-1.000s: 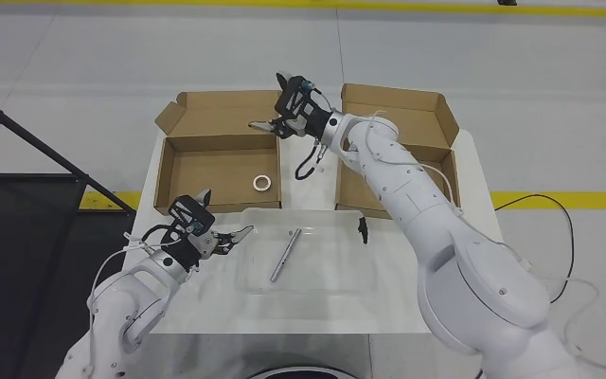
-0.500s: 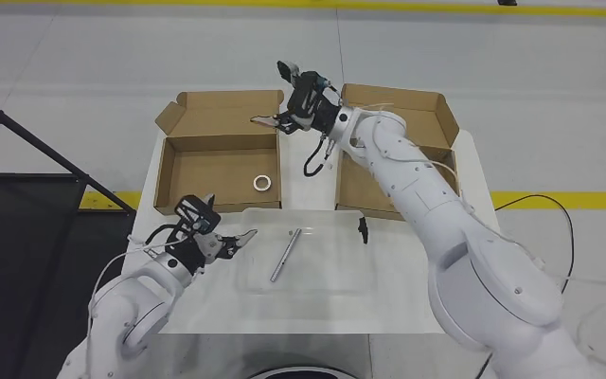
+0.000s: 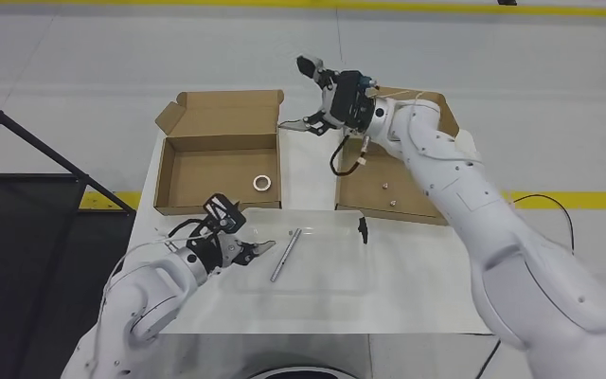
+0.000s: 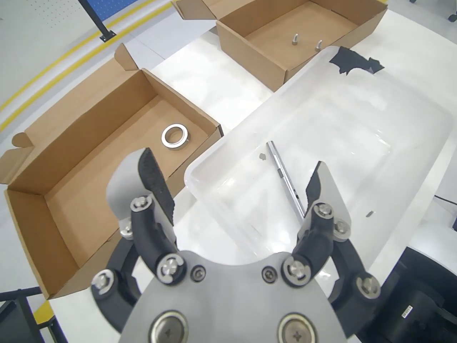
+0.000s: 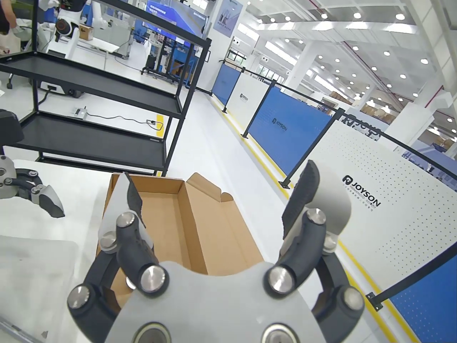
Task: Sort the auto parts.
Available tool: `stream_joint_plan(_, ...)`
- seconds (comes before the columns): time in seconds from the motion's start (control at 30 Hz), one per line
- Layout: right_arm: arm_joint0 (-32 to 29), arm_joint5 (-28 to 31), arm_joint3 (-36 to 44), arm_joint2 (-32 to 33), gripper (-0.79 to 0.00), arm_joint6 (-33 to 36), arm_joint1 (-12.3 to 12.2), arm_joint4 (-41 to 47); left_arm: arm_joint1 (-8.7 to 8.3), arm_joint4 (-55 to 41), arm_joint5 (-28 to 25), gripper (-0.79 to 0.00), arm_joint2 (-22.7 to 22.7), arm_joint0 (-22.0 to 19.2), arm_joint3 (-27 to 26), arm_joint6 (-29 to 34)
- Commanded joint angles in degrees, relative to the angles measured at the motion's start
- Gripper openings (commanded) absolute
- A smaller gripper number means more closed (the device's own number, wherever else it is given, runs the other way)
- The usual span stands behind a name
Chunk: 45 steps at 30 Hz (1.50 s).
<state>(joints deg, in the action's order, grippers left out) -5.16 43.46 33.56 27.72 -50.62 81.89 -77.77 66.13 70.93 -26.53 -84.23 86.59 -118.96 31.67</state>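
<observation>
Left claw released by clear tray, right claw released, white table, black shelving.

Dark lettering with a logo stands on the white perforated panel — the same mark, smaller, on the blue panel. The poster on the pillar bears print too small to read.

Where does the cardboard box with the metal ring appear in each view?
Top view: cardboard box, on the robot's left, metal ring inside.
Left wrist view: box beside the left gripper, ring inside.
Right wrist view: box just beyond the right gripper.
Shared landmark: the clear tray next to the box.
</observation>
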Motion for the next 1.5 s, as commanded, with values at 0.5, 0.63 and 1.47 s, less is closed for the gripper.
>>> stream_joint_plan(0.5, -41.9, 5.0, 71.1, 40.9, 0.0, 56.6, -20.7, 15.1, -0.02, -1.9, 1.5, 0.0, 4.8, -2.9, 1.6, 4.8)
stream_joint_plan(0.63, -41.9, 5.0, 71.1, 40.9, 0.0, 56.6, -20.7, 15.1, -0.06, -1.3, 1.5, 0.0, 4.8, -3.2, 1.1, 5.6)
stream_joint_plan(1.47, -41.9, 5.0, 71.1, 40.9, 0.0, 56.6, -20.7, 15.1, 2.63, -12.7, 19.9, 0.0, 20.2, -22.5, 4.8, 39.9)
